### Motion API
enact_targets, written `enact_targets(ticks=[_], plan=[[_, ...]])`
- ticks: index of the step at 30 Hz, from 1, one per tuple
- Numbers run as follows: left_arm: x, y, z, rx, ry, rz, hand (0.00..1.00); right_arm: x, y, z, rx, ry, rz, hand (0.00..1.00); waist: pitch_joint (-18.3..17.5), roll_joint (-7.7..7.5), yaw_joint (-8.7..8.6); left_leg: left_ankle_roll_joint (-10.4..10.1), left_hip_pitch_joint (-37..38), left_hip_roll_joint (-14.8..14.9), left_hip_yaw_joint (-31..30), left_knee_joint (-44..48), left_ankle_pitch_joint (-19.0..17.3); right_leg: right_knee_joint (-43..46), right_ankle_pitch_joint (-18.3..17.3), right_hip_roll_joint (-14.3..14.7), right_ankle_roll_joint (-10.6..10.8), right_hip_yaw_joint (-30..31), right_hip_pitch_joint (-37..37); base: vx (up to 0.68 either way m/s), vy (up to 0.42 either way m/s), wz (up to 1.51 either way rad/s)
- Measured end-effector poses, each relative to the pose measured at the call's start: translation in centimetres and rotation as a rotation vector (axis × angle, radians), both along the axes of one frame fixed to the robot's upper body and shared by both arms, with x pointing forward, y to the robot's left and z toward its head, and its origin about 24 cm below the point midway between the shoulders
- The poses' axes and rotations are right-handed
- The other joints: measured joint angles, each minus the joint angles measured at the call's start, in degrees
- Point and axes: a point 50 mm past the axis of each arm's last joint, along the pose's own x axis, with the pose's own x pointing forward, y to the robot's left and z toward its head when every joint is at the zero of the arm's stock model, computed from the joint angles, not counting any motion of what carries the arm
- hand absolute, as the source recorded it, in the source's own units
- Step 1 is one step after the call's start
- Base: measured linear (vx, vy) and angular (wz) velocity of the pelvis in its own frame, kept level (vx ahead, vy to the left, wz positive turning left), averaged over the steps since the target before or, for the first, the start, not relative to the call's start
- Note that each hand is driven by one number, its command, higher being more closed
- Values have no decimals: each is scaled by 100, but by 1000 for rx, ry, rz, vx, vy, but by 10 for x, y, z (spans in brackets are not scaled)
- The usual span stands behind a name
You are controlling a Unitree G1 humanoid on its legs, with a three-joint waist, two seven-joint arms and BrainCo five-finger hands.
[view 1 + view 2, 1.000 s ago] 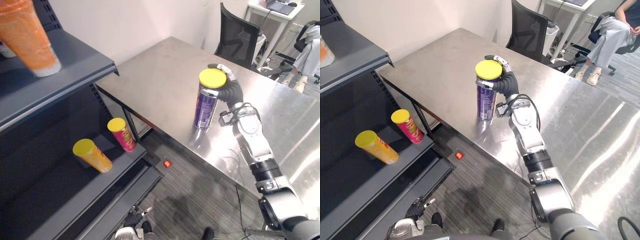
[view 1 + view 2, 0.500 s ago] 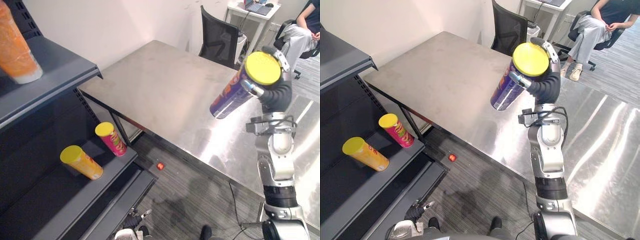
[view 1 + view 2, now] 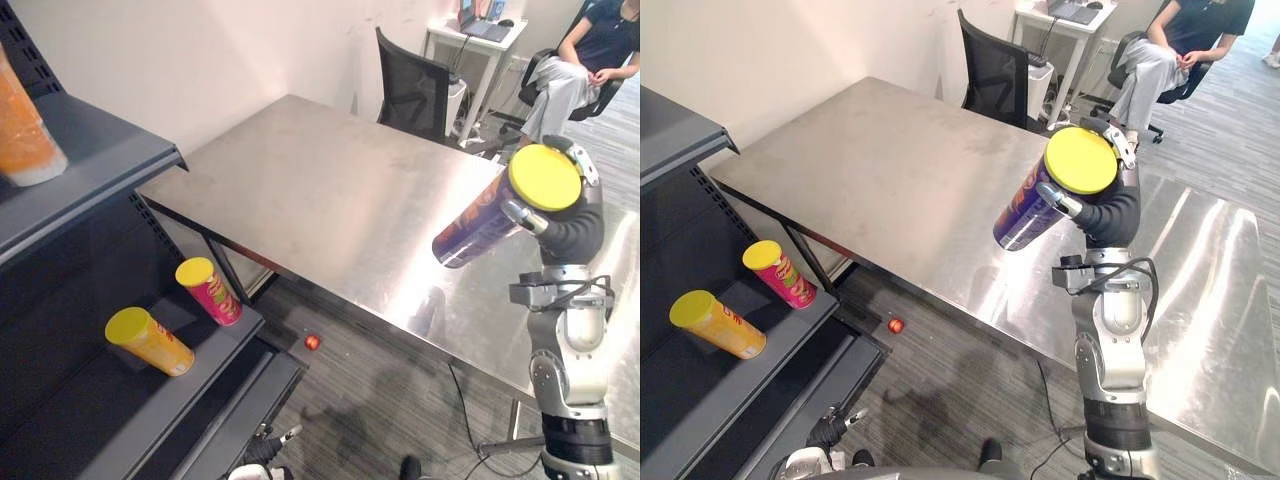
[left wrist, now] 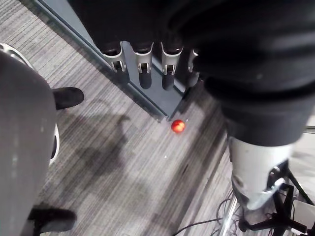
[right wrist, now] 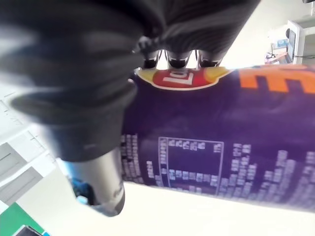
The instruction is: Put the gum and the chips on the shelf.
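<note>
A purple chips can point(image 3: 475, 228) with a yellow lid hangs tilted above the steel table point(image 3: 330, 190), its lid end toward me. My right hand point(image 3: 572, 228) is shut on it near the lid. The right wrist view shows its fingers point(image 5: 172, 60) curled over the can's purple side point(image 5: 221, 142). My left hand point(image 4: 145, 73) hangs low over the floor beside the shelf's base, fingers straight and holding nothing. The dark grey shelf point(image 3: 110, 165) stands at the left.
On a lower shelf board stand a yellow can point(image 3: 150, 342) and a red can point(image 3: 210, 292), both yellow-lidded. An orange container point(image 3: 25, 140) stands on the upper board. A small red ball point(image 3: 312, 342) is on the floor. A black chair point(image 3: 415, 90) and a seated person point(image 3: 575, 60) are behind the table.
The right hand has lifted the purple can off the table and tipped it over. The camera has also turned, shifting the whole scene.
</note>
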Motion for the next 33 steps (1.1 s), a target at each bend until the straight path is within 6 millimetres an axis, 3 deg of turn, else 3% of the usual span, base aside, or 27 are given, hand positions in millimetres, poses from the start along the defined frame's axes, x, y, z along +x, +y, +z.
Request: enact_targets(ticks=[4, 8, 10, 13, 14, 15, 16, 17, 18, 19, 20, 21, 22, 23, 24, 28, 29, 31, 33], plan=[[-2, -3, -1, -10, 2, 30, 0, -9, 2, 4, -1, -29, 7, 100, 2, 36, 1, -6, 81, -22, 72, 2, -18, 449, -158, -56, 3, 93, -180, -42, 10, -11], [-2, 1, 0, -26, -11, 97, 0, -7, 21, 6, 12, -51, 87, 100, 122, 0, 39, -33, -66, -100, -196, 430, -215, 1662, -802, -358, 8, 22, -513, -78, -9, 29], [-3, 3, 0, -44, -16, 141, 0, -5, 34, 8, 41, -65, 146, 100, 138, 59, 56, -59, -302, -42, -526, 598, -233, 1721, -925, -396, 8, -285, -485, -99, -80, 82], [0, 2, 1, -57, -37, 167, 0, -3, 38, 18, 61, -110, 179, 100, 218, 258, 69, -156, -924, 62, -1481, 544, 141, 1859, -1039, -365, -156, -1274, -472, -82, -138, 158], [0, 2, 2, -64, -49, 191, 0, -2, 38, 27, 57, -143, 179, 100, 269, 374, 122, -66, -1141, 179, -1690, 357, 216, 2029, -1110, -300, -319, -1657, -521, -89, -159, 123], [0, 4, 3, -61, -49, 202, 0, -1, 38, 30, 57, -155, 176, 100, 275, 397, 191, 59, -1143, 275, -1500, 210, 113, 1977, -1118, -263, -341, -1836, -497, -67, -192, 168], [1, 13, 3, -50, -42, 222, 0, -1, 34, 36, 63, -181, 155, 100, 329, 226, 295, 1000, -1204, 396, -554, 223, -392, 1677, -1076, -353, -416, -2338, -289, -14, -131, 140], [1, 18, 4, -47, -49, 245, 0, 0, 31, 38, 69, -192, 140, 100, 370, 189, 324, 1181, -1319, 427, -141, 612, -369, 1691, -1120, -472, -485, -2570, -265, -29, -156, 152], [-4, 18, 3, -59, -48, 286, 0, 0, 27, 43, 79, -212, 117, 100, 396, 242, 366, 1449, -1402, 490, 418, 1453, 17, 1896, -1230, -600, -546, -2794, -235, -42, -148, 138], [-15, 17, 0, -65, -19, 302, 0, -2, 21, 49, 90, -248, 89, 100, 388, 435, 294, 1277, -1391, 478, 860, 1603, 598, 2072, -1380, -611, -503, -2990, -104, -120, -144, 167], [-19, 18, 0, -63, -14, 304, 0, -5, 12, 51, 106, -271, 46, 100, 387, 436, 231, 1155, -1327, 278, 745, 1058, 1212, 1929, -1426, -629, -512, -3209, 10, -120, -72, 155], [-20, 20, 0, -59, -17, 312, 0, -6, 6, 51, 119, -279, 18, 100, 394, 341, 261, 1190, -1274, 215, 677, 939, 1209, 1753, -1431, -683, -566, -3458, 68, -115, -75, 113], [-29, 24, -2, -54, 14, 328, 0, -7, 0, 50, 133, -279, -10, 100, 383, 338, 315, 1214, -1261, 360, 1124, 1936, 290, 1732, -1418, -729, -620, -3668, 92, -50, -137, 79], [-35, 24, -3, -56, 30, 333, 0, -8, -2, 49, 133, -277, -21, 100, 384, 292, 283, 1081, -1185, 456, 1288, 2420, -75, 1723, -1371, -737, -628, -3823, 112, -43, -160, 91], [-40, 22, -4, -66, 39, 339, 0, -11, -9, 47, 133, -275, -54, 100, 365, 333, 207, 747, -997, 504, 1324, 2578, -364, 1720, -1343, -726, -663, -4038, 136, -64, -79, 99], [-42, 17, -7, -89, 59, 309, 0, -18, -31, 33, 147, -220, -163, 100, 313, 420, 8, 264, -383, 596, 1281, 1989, -600, 1840, -1327, -728, -653, -4734, 110, -103, 43, 96], [-41, 17, -7, -83, 62, 291, 0, -19, -34, 31, 143, -211, -183, 100, 271, 491, 2, 48, -312, 531, 1290, 1567, -641, 1943, -1316, -757, -648, -4864, 57, -113, 158, 56], [-37, 20, -6, -66, 54, 274, 0, -21, -38, 29, 137, -206, -207, 100, 263, 391, -14, -30, -318, 367, 1379, 1140, -696, 2128, -1286, -905, -634, -5030, -67, -144, 238, 51], [-33, 26, -4, -36, 52, 241, 0, -21, -37, 28, 134, -197, -208, 100, 267, 175, 17, 63, -378, 151, 1381, 946, -629, 2161, -1106, -1082, -655, -5095, -174, -91, 178, 31]])
